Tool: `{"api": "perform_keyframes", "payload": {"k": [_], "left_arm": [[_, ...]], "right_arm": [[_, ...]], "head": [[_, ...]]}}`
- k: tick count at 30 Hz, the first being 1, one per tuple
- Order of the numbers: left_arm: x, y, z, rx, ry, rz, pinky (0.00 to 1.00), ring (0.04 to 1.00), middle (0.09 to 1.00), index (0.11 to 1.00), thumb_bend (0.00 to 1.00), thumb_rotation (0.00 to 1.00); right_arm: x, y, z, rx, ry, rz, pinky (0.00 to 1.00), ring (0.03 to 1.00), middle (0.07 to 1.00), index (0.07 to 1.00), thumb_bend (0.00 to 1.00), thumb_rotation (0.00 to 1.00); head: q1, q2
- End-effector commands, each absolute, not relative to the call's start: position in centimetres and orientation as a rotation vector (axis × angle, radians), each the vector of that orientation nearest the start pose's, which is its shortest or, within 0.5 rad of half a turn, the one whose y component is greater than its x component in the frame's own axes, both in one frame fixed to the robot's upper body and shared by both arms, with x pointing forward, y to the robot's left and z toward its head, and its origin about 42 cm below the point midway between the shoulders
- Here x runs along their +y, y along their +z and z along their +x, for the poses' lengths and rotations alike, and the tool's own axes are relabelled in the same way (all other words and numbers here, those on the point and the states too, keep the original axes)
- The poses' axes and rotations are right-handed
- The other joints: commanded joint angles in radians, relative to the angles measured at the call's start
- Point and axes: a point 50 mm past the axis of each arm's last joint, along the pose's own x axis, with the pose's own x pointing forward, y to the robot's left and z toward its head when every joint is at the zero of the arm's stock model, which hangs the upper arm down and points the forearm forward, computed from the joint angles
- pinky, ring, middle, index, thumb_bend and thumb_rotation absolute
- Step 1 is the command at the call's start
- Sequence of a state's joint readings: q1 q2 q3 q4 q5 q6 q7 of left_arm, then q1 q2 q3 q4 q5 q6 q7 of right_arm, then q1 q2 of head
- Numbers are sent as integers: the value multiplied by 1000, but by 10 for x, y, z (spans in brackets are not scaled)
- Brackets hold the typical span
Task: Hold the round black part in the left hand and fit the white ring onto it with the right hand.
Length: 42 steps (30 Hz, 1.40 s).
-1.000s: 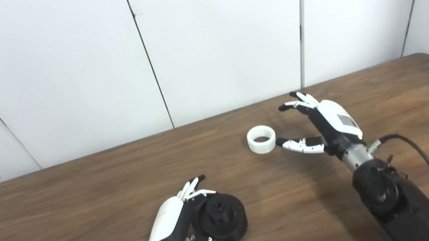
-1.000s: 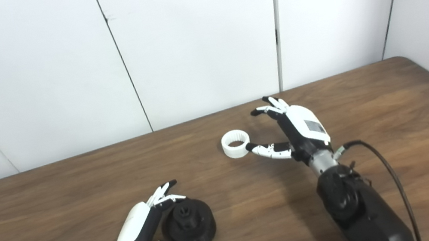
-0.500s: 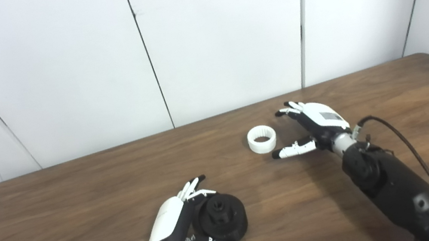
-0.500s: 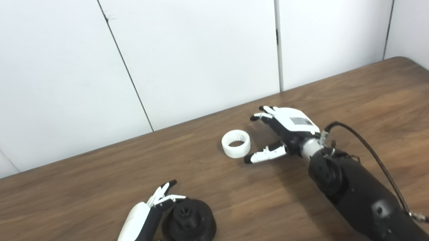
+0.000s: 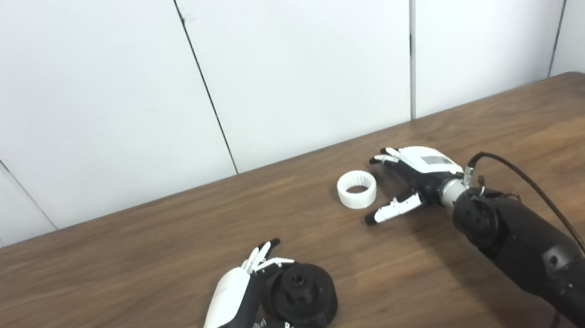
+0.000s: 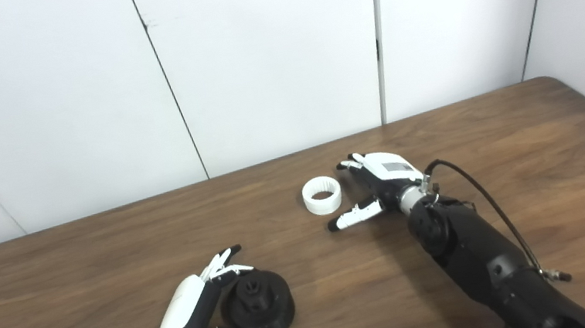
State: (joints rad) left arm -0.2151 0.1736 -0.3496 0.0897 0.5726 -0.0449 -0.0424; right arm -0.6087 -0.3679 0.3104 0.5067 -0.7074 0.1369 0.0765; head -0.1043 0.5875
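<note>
The round black part (image 5: 304, 298) lies on the wooden table (image 5: 82, 294) near its front edge. My left hand (image 5: 239, 309) is curled around its left side, fingers behind it and thumb in front, fingers apart, and the part rests on the table. The white ring (image 5: 357, 190) sits flat on the table farther back, its toothed inner face showing. My right hand (image 5: 418, 178) lies low just right of the ring, open, with the fingers (image 5: 384, 159) reaching behind the ring and the thumb (image 5: 392, 209) stretched out in front of it. No contact with the ring is visible.
White wall panels (image 5: 297, 50) rise right behind the table's far edge. A black cable (image 5: 534, 189) loops from the right wrist along the forearm. Bare wood spreads to the left and to the far right.
My right hand has dropped toward the table and slid left toward the ring, the forearm flattening out. The left hand, black part and ring have not moved.
</note>
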Motion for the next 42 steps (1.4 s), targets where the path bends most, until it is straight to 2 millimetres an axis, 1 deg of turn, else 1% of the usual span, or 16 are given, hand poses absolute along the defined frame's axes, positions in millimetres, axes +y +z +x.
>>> {"api": "perform_keyframes", "payload": {"k": [1, 5, 11, 23, 26, 31, 37, 42], "left_arm": [[157, 123, 336, -227, -399, 829, 984, 1000, 981, 591, 970, 254], [157, 123, 336, -221, -399, 828, 983, 1000, 982, 593, 966, 253], [156, 124, 335, -222, -398, 830, 985, 1000, 982, 592, 968, 250], [155, 122, 336, -220, -397, 832, 972, 1000, 980, 589, 969, 244], [155, 122, 336, -220, -397, 836, 972, 1000, 979, 591, 968, 244], [154, 122, 336, -224, -397, 833, 981, 1000, 986, 590, 968, 241], [155, 122, 335, -222, -395, 829, 979, 1000, 982, 588, 973, 243], [155, 122, 335, -225, -396, 834, 968, 1000, 979, 587, 975, 244]], "right_arm": [[-251, 201, 484, -68, 153, -1231, 968, 999, 992, 919, 979, 630], [-244, 199, 484, -58, 162, -1220, 977, 1000, 999, 922, 973, 631], [-236, 195, 485, -66, 159, -1203, 973, 996, 997, 896, 945, 607], [-229, 193, 484, -78, 157, -1175, 985, 997, 995, 871, 905, 597], [-228, 193, 484, -86, 155, -1169, 973, 988, 989, 856, 901, 586], [-225, 194, 484, -93, 151, -1154, 968, 986, 985, 810, 871, 559], [-226, 191, 482, -143, 120, -1112, 942, 958, 953, 710, 801, 460], [-226, 190, 481, -163, 99, -1102, 951, 952, 945, 683, 768, 424]], "head": [[1, 1], [3, 1], [8, 5], [17, 6], [17, 6], [21, 9], [22, 10], [23, 12]]}}
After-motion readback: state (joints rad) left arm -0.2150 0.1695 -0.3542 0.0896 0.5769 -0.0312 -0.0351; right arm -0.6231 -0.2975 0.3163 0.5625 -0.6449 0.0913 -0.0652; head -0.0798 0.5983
